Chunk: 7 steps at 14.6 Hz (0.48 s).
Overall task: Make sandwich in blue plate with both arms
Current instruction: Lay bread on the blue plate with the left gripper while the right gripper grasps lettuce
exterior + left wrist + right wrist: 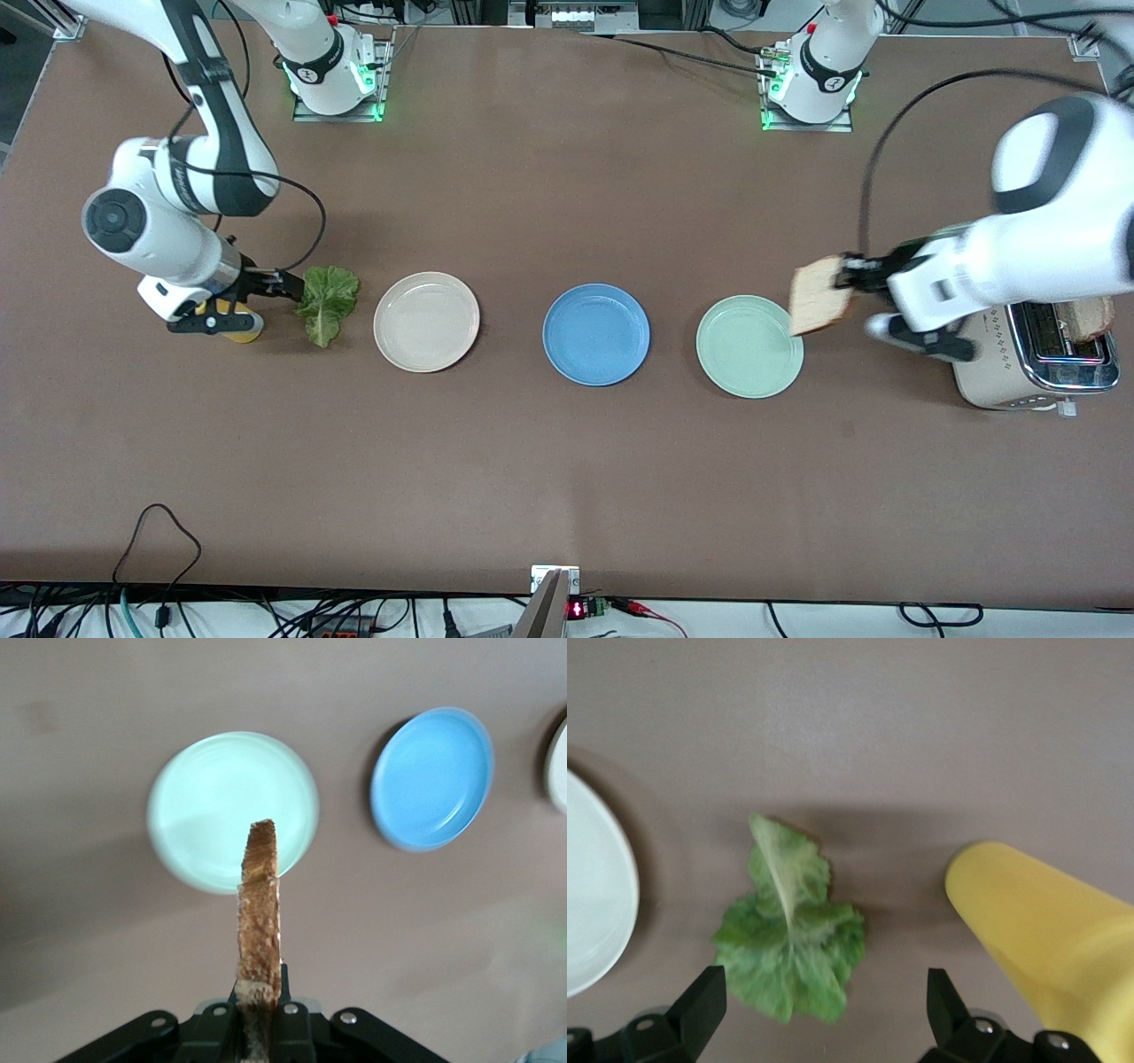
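The blue plate (595, 335) (432, 778) sits bare in the middle of the row of three plates. My left gripper (846, 276) (260, 992) is shut on a slice of bread (822, 296) (260, 904) and holds it on edge in the air, over the rim of the mint-green plate (749, 347) (232, 811) toward the left arm's end. A ruffled green lettuce leaf (328, 301) (793, 939) lies on the table beside the cream plate (426, 321) (594, 886). My right gripper (288, 285) (824, 1001) is open, well above the table at the leaf's edge, with its fingers (704, 997) not yet down around it.
A toaster (1036, 354) stands at the left arm's end of the table with another bread slice (1085, 317) in its slot. A yellow cylinder (235, 323) (1045, 930) lies under the right wrist, beside the lettuce.
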### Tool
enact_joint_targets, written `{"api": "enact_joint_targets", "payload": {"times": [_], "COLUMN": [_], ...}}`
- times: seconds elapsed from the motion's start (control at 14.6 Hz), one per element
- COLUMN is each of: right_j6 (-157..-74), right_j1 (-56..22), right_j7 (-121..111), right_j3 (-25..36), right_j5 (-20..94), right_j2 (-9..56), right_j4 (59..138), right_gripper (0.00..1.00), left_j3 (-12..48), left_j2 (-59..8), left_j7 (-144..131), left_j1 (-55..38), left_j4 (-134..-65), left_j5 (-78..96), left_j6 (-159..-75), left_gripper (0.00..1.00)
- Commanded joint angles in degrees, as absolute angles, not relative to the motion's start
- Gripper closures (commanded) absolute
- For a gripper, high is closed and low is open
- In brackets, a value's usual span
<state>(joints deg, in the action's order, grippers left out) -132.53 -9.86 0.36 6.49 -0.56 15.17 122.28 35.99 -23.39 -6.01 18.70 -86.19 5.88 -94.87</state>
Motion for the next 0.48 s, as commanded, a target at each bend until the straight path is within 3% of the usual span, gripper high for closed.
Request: {"api": "enact_joint_targets", "payload": {"times": [0.0, 0.41], "right_j6": [-137.1, -145.6], "right_j1": [-11.9, -12.1], "right_j7": [1.6, 1.7], "right_j3": [6.4, 6.5], "right_j5": [-1.6, -1.1], "right_j2": [18.6, 24.9], "right_j4": [121.7, 121.4], "right_gripper": [0.00, 0.00], "left_j3": [36.6, 36.4], "left_j2": [-27.8, -38.8], "left_j7": [-17.4, -28.4], "left_j1": [11.5, 2.6], "left_j4": [-85.4, -85.8], "left_j5": [9.9, 10.4], "left_j6": [-103.0, -120.8], "left_gripper": [0.99, 0.99]}}
